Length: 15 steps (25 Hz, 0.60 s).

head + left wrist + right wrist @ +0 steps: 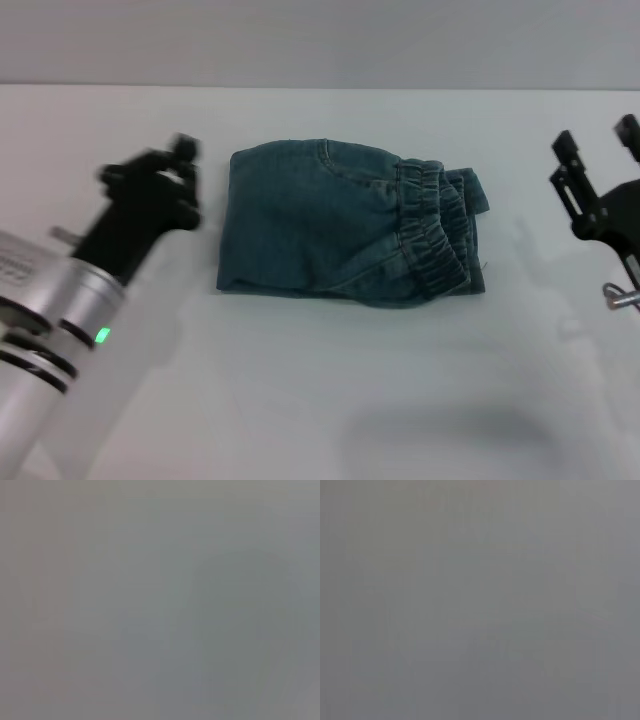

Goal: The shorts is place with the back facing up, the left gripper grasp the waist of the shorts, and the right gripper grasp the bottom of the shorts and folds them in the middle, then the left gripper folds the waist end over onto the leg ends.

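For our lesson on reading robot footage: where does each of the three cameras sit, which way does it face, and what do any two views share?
Head view: on the robot's head, looking forward and down at the folded shorts on the white table; the left gripper and right gripper flank it, apart from the cloth.
Left wrist view: on the left wrist; only featureless grey, no fingers.
Right wrist view: on the right wrist; likewise plain grey.
Shared: the wrist views share blank grey; neither shows the shorts.

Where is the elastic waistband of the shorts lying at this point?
In the head view, the waist of the shorts lies on top of the folded shorts, at their right end, nearer the right end effector than the left end effector.
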Tool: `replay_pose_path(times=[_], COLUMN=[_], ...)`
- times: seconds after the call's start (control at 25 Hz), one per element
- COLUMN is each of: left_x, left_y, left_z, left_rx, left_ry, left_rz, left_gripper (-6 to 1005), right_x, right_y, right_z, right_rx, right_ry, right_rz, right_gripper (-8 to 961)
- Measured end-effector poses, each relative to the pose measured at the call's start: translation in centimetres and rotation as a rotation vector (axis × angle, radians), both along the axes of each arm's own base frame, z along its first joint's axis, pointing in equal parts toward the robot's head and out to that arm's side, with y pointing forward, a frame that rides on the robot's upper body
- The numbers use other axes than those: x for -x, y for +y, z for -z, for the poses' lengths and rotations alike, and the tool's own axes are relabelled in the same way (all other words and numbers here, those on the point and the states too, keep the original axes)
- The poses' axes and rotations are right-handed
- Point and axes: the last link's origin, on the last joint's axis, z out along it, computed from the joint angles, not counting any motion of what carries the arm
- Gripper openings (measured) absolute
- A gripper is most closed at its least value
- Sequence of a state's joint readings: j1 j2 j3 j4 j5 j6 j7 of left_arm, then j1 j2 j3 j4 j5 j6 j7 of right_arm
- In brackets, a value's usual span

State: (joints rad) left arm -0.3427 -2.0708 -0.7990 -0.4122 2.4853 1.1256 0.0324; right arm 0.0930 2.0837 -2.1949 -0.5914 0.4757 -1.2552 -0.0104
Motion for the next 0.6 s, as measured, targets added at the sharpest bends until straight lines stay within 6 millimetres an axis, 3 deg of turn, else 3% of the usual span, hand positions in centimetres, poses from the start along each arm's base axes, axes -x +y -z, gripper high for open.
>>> replay_pose_path(times=[0.2,0.36,0.48,0.6], left_x=[2.8,4.6,5.9,6.7], left_y=[-0.4,-1.2,-1.6,-2.0], left_z=[-2.2,-3.5,-4.3,-5.0], left_rx=[-0.092,-0.157,-0.19,-0.219], left_ry=[-0.018,-0.032,-0.029,-0.057], left_rz=[-0.111,-0.176,-0.223,-0.258], left_gripper=[93,97,307,450], right_x=[-1.2,-3.8,-4.9,-5.4], right_y=[-0.3,-1.0,-1.6,-2.3], right_z=[-0.9,-2.3,-3.0,-3.6], right_rx=[-0.081,-0.159,-0.201,-0.245], right_ry=[-0.047,0.017,0.024,0.036], right_rz=[0.072,0.207,0.249,0.268], right_gripper=[651,651,652,708])
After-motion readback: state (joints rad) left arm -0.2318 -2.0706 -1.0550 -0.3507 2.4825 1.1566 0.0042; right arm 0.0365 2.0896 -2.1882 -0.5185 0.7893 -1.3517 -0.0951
